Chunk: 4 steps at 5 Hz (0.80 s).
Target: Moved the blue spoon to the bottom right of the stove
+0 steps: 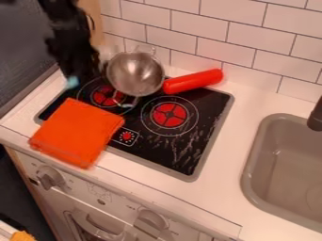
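The black gripper [82, 70] hangs over the back left corner of the stove [207, 136], left of the metal pot. A small light-blue piece [72, 82], perhaps part of the blue spoon, shows at the gripper's lower left side; whether it is held cannot be told. Below the pot, near the back left burner, lies a small pale bluish-grey piece [127, 105] whose identity is unclear. The stove's bottom right part is bare black glass with whitish streaks.
A metal pot [134, 74] with a thick red cylinder beside it [193, 81] sits at the stove's back. An orange folded cloth [77, 132] covers the front left. A grey sink [252, 164] with a dark faucet stands at the right; a tiled wall rises behind.
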Motion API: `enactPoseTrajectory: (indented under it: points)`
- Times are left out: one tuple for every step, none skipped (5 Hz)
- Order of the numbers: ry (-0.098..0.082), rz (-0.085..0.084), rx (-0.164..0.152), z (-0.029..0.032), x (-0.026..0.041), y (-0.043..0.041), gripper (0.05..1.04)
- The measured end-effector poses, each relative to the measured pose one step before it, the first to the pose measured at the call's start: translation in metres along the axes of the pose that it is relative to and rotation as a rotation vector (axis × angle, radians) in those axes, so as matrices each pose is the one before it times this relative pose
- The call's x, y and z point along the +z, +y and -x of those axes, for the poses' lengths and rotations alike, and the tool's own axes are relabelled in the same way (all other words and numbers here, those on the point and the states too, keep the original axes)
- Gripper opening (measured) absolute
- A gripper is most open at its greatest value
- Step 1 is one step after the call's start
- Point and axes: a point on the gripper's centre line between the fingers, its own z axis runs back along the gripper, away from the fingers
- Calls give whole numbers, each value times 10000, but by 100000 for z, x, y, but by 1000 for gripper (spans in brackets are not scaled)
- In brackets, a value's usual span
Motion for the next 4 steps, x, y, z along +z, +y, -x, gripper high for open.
enactPoseTrajectory:
  points:
    - [-763,-505,-384,298,4458,-2021,337]
    - [-295,797,-1087,229,1345,-4624,337]
    - [277,1217,-795,-137,-700,-4899,337]
    - [543,894,120,731,-2006,-2954,337]
